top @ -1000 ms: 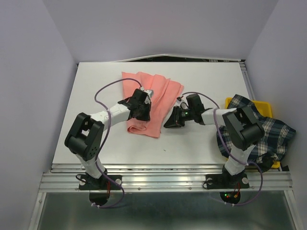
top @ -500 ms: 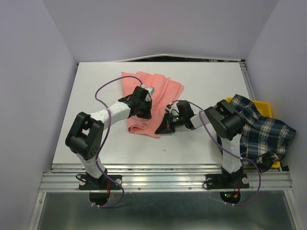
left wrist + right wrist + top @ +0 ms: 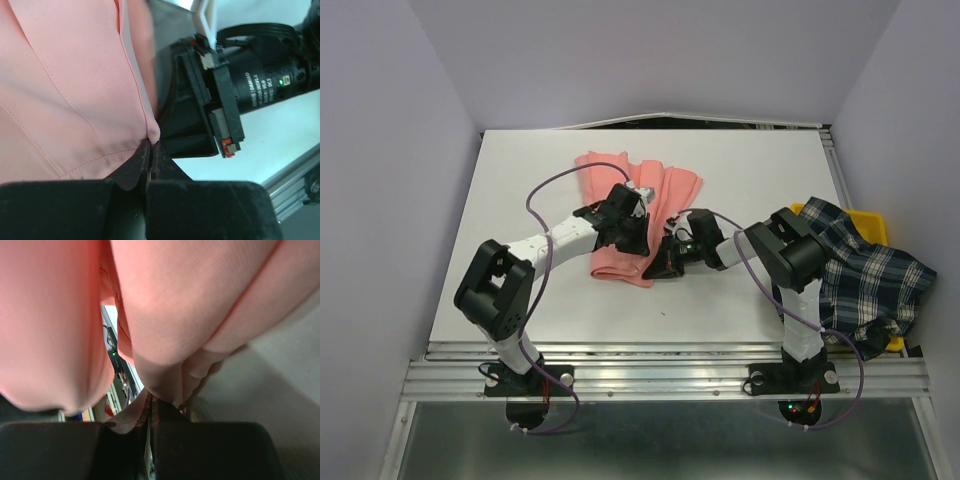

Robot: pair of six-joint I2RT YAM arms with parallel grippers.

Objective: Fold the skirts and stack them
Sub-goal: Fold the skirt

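- pink skirt (image 3: pixel 672 190): on table (image 3: pixel 520 200), a bit left of centre, running from the 12 o'clock back edge toward the middle. Looks part-folded. Near end is doubled into a narrower strip; far end at 1 o'clock is fanned out, pleats showing.
- L gripper (image 3: pixel 150 150): tips pinched tight on a corner of the pink hem. In the wrist view the cloth comes straight out of the tips.
- R gripper (image 3: pixel 150 407): tips also clamped together, w/ pink cloth caught between and bulging above. In the top view it sits just beside the L gripper, at its 4 o'clock. Both are at the skirt's near-right edge.
- Judgement: mid-fold on skirt no. 1. Both arms hold the same edge, prob. to carry it over. Fold not finished or squared.
- plaid skirt (image 3: pixel 865 280): at 3–4 o'clock of the table, heaped over yellow bin (image 3: pixel 875 225) and spilling past it, beside the R arm's elbow. Unfolded, no gripper on it.
- Left to do: finish the pink fold, fetch + fold the plaid, stack one on the other. Approx a quarter done, by my est.
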